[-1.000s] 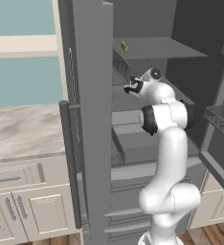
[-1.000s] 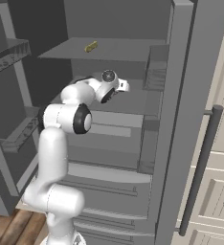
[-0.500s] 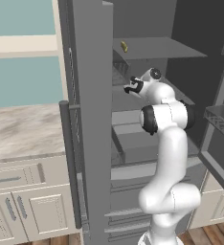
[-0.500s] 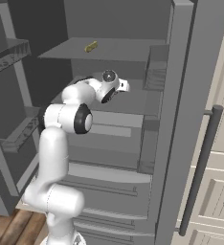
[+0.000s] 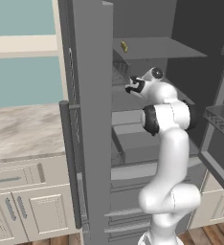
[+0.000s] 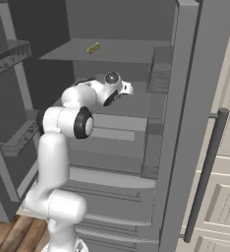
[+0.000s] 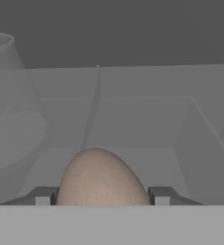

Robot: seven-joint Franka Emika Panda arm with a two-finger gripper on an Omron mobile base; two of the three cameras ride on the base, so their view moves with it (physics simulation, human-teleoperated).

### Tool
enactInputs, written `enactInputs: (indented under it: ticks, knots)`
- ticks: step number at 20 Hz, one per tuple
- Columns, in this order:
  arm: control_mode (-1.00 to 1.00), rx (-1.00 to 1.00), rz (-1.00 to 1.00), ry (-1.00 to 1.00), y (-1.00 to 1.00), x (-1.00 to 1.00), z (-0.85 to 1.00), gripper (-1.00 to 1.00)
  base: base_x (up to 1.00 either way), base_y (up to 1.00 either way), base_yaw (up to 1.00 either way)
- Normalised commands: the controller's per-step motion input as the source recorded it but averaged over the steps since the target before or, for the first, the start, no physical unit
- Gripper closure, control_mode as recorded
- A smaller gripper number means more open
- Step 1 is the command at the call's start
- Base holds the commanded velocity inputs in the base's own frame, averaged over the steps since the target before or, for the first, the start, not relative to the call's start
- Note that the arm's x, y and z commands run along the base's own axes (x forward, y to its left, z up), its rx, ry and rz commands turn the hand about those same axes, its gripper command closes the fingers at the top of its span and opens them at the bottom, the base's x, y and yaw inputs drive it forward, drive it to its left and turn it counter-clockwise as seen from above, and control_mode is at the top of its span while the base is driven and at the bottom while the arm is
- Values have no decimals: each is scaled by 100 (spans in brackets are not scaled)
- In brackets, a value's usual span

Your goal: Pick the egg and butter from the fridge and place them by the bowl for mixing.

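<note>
One egg (image 7: 103, 178) was clamped between the hand's (image 7: 103, 196) partly closed fingers inside the fridge (image 5: 92, 119); one butter (image 6: 93, 48) stick was seen on the shelf above.

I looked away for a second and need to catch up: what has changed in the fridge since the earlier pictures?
Only a slight arm move shows in the base views: the arm stays reaching into the fridge at the same height. The hand view shows the gripper closed on the egg, a finger on each side. The butter still lies on the top shelf, and the base has not driven.
</note>
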Motion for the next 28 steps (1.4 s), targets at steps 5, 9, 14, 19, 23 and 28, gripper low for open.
enactInputs:
  ticks: [5, 9, 14, 19, 23, 28]
  knots:
    - [-100, 0, -2, 0, 0, -75, 10, 100, 0, 0, 0]
    - [-100, 0, -7, 0, 0, -98, 20, 100, 0, 0, 0]
    - [-100, 0, -5, -2, 5, -100, 44, 100, 0, 0, 0]
    - [-100, 0, -1, -2, 27, -95, 65, 100, 0, 0, 0]
    - [-100, 0, 0, 3, 29, -98, 54, 100, 0, 0, 0]
    - [-100, 0, 0, 15, 3, -100, 21, 100, 0, 0, 0]
